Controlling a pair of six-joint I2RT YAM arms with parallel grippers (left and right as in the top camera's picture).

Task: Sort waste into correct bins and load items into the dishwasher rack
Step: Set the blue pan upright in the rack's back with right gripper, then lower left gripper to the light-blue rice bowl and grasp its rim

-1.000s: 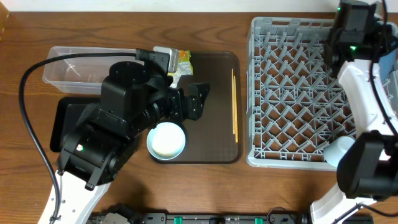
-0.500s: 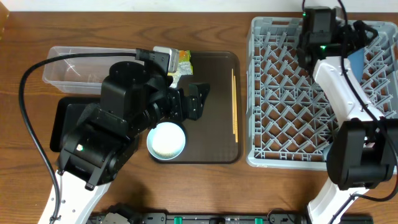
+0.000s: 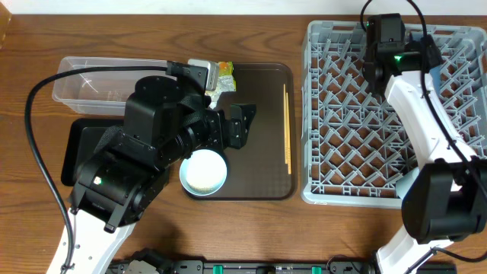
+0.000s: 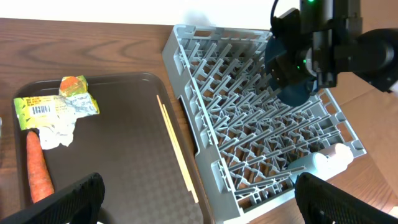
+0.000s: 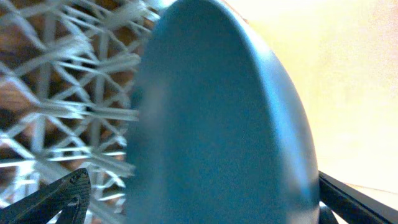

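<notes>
The dark blue bowl [image 5: 217, 124] stands on edge among the pegs of the grey dishwasher rack [image 3: 358, 129], at its far side. My right gripper [image 5: 199, 199] is open, its fingers spread either side of the bowl, with a gap showing on the left. In the overhead view that gripper [image 3: 417, 59] hovers by the bowl [image 3: 434, 70]. My left gripper [image 4: 202, 205] is open and empty above the brown serving tray [image 4: 124, 149]. On that tray lie the carrot [image 4: 38, 171], the wrapper [image 4: 59, 109], the chopsticks [image 3: 287, 129] and the white bowl [image 3: 203, 171].
The clear tub [image 3: 84, 87] sits at the back left, with the black tray [image 3: 76, 152] in front of it, partly under my left arm. A pale cup [image 4: 317, 163] lies in the rack's near corner.
My right arm has swung left along the rack's far side and its jaws have opened, letting go of the dark blue bowl. The left arm has not moved.
</notes>
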